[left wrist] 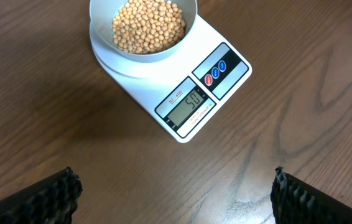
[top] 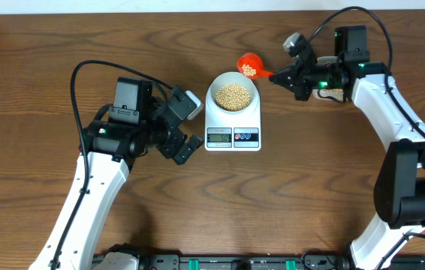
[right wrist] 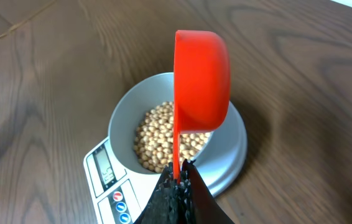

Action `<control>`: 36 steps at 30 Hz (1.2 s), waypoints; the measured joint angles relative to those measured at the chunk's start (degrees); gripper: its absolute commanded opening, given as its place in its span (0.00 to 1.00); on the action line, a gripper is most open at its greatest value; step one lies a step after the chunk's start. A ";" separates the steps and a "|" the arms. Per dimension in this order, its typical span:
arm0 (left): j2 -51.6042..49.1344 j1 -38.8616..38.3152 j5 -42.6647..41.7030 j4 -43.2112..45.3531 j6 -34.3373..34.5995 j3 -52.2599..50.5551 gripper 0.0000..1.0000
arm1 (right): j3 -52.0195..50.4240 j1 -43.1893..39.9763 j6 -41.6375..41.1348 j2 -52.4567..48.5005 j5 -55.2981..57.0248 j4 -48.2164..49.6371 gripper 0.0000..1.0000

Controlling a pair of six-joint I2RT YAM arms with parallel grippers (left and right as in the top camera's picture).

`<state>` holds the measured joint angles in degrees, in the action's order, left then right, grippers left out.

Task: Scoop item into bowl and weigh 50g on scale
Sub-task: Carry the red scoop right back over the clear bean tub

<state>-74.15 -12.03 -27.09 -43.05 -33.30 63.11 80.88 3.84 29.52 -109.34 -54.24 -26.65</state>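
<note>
The pale bowl full of tan beans sits on the white scale. In the left wrist view the scale's display reads 50, with the bowl above it. My right gripper is shut on the handle of an orange scoop holding a few beans, just right of and above the bowl. In the right wrist view the scoop hangs over the bowl, gripped at my fingertips. My left gripper is open and empty, left of the scale.
Bare wooden table all around, but for a tub under my right gripper. My left arm's fingers frame the bottom corners of the left wrist view. A black rail runs along the table's front edge.
</note>
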 measured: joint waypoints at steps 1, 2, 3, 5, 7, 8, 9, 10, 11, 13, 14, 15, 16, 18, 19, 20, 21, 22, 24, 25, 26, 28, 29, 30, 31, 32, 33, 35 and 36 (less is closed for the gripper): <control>0.00 0.00 0.02 0.00 0.00 0.00 1.00 | 0.00 -0.44 -0.33 0.00 0.00 0.07 0.01; 0.00 0.00 0.02 0.00 0.00 0.00 1.00 | 0.00 -0.79 -0.66 0.00 0.00 0.11 0.01; 0.00 0.00 0.02 0.00 0.00 0.00 1.00 | 0.00 -1.29 -1.05 0.00 -0.02 0.15 0.01; 0.00 0.00 0.00 0.00 0.00 0.00 1.00 | 0.00 -2.25 -1.92 0.00 0.00 0.20 0.01; 0.00 0.00 0.00 0.00 0.00 0.00 1.00 | 0.00 -3.43 -2.64 0.00 -0.13 0.20 0.01; 0.00 0.00 0.00 0.00 0.00 0.00 1.00 | 0.00 -3.96 -3.04 0.00 -0.28 0.20 0.01; 0.00 0.00 0.02 0.00 0.00 0.00 1.00 | 0.00 -4.66 -3.54 0.00 -0.59 0.22 0.01; 0.00 0.00 0.00 0.00 0.00 0.00 1.00 | 0.00 -5.18 -3.82 0.00 -0.94 0.24 0.01; 0.00 0.00 0.00 0.00 0.00 0.00 1.00 | 0.00 -5.84 -4.26 0.00 -1.36 0.24 0.01; 0.00 0.00 0.00 0.00 0.00 0.00 1.00 | 0.00 -7.19 -5.33 0.00 -1.92 0.24 0.01; 0.00 0.00 0.00 0.00 0.00 0.00 1.00 | -0.02 -7.82 -5.90 0.00 -2.14 0.22 0.01; 0.00 0.00 0.02 0.00 0.00 0.00 1.00 | 0.00 -8.50 -6.40 0.00 -2.36 0.17 0.01; 0.00 0.00 0.00 0.02 0.00 0.00 1.00 | -0.02 -9.22 -6.84 0.00 -2.54 0.13 0.01; 0.00 0.00 0.00 0.00 0.00 0.00 1.00 | 0.00 -10.56 -7.61 0.00 -2.80 0.11 0.01; 0.00 0.00 0.02 0.00 0.00 0.00 1.00 | 0.00 -11.19 -8.02 0.00 -2.82 0.04 0.01; 0.00 0.00 0.00 0.00 0.00 0.00 1.00 | 0.00 -11.96 -8.24 0.00 -2.82 -0.09 0.01; 0.00 0.00 0.00 0.00 0.00 0.00 1.00 | 0.00 -12.74 -8.44 0.00 -2.84 -0.26 0.01; 0.00 0.00 0.02 0.00 0.00 0.00 1.00 | 0.00 -13.33 -8.61 0.00 -2.84 -0.46 0.01; 0.00 0.00 0.00 0.00 0.00 0.00 1.00 | -0.02 -14.99 -8.98 0.00 -2.95 -1.79 0.01; 0.00 0.00 0.02 0.00 0.00 0.00 1.00 | 0.00 -15.74 -9.05 0.00 -2.97 -2.40 0.01; 0.00 0.00 0.00 0.00 0.00 0.00 1.00 | -0.02 -16.48 -9.09 0.00 -2.99 -2.99 0.01; 0.00 0.00 0.02 0.02 0.00 0.00 1.00 | -0.02 -18.21 -9.29 0.00 -3.02 -3.80 0.01; 0.00 0.00 0.02 0.00 0.00 0.00 1.00 | -0.02 -19.17 -9.35 0.00 -3.02 -4.04 0.01; 0.00 0.00 0.00 0.02 0.00 0.00 1.00 | -0.02 -20.35 -9.42 0.00 -2.97 -4.20 0.01; 0.00 0.00 0.00 0.00 0.00 0.00 1.00 | -0.02 -21.42 -9.44 0.00 -2.93 -4.22 0.01; 0.00 0.00 0.00 0.00 0.00 0.00 1.00 | -0.02 -22.23 -9.44 0.00 -2.86 -4.22 0.01; 0.00 0.00 0.00 0.00 0.00 0.00 1.00 | -0.02 -23.41 -9.42 0.00 -2.80 -4.22 0.01; 0.00 0.00 0.00 0.00 0.00 0.00 1.00 | -0.02 -25.49 -9.16 0.00 -2.43 -4.44 0.01; 0.00 0.00 0.00 0.02 0.00 0.00 1.00 | -0.02 -26.14 -8.94 0.00 -2.27 -4.59 0.01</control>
<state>-74.15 -12.03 -27.09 -43.03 -33.30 63.11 80.86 -22.31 20.58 -109.34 -56.51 -31.24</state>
